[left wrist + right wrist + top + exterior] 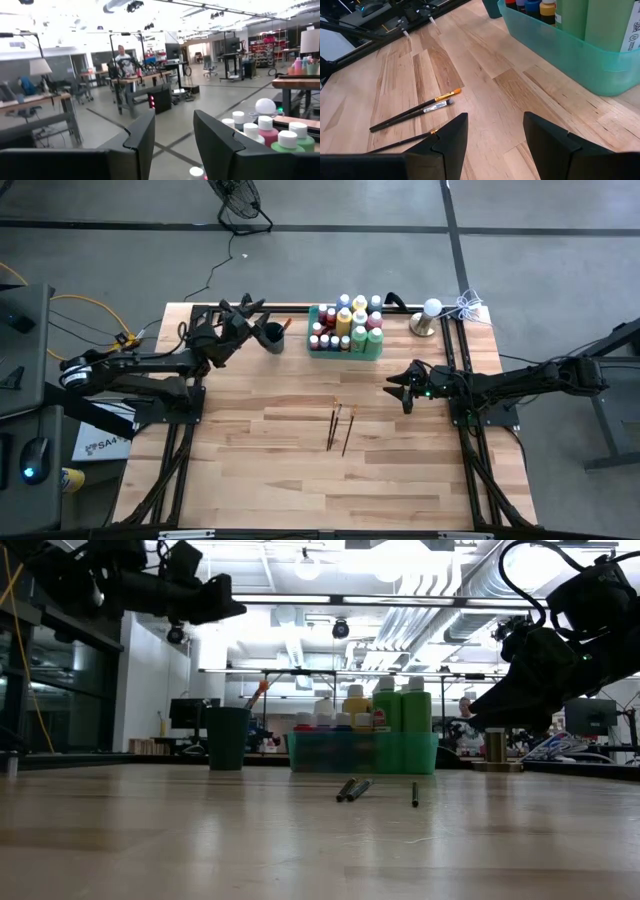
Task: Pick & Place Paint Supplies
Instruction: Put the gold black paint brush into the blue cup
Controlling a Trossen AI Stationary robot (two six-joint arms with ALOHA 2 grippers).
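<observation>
Wooden table (300,470): your paintbrushes (338,428) lie loose.
Left gripper (246,312) and right gripper (403,390) both gape, empty.

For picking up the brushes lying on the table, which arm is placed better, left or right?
Probably the right. The right gripper hangs open near the brushes, and its wrist view looks down on them. The left gripper is open at the far edge, above the cup.

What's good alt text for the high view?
Three paintbrushes lie mid-table on the wooden table, untouched. Behind them a green tray holds paint bottles, with a dark cup to its left. The left gripper is open above the table's back edge near the cup; the right gripper is open, right of the brushes.
</observation>
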